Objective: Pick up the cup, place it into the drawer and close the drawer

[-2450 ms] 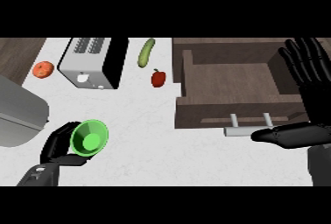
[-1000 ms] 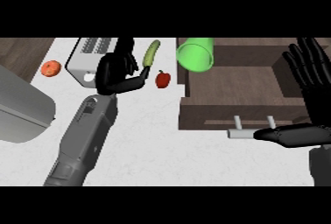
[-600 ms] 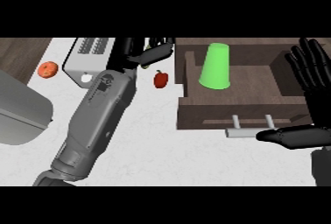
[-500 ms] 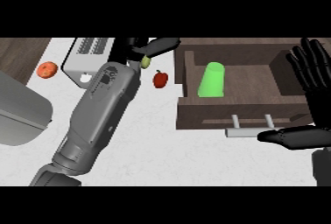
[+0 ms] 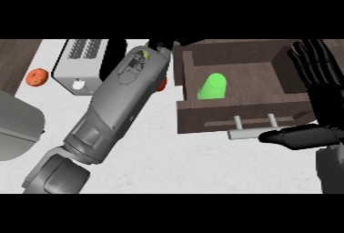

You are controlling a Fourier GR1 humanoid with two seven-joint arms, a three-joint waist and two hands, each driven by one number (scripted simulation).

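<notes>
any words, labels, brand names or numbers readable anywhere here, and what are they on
No text can be read in this view.
Left forearm: the small yellow-green patch near the wrist is the cucumber showing through, not a marking.
Toaster: a round white knob on its front, no lettering visible.
Green cup, drawer and its handle: plain, no markings.

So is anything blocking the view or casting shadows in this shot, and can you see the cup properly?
Head view: the left forearm runs diagonally across the middle, hiding part of the counter; the left hand is mostly cut off by the top edge of the view. Light is flat and even, without glare. The drawer is shaded along its inner walls. The green cup lies inside it in plain sight.
</notes>
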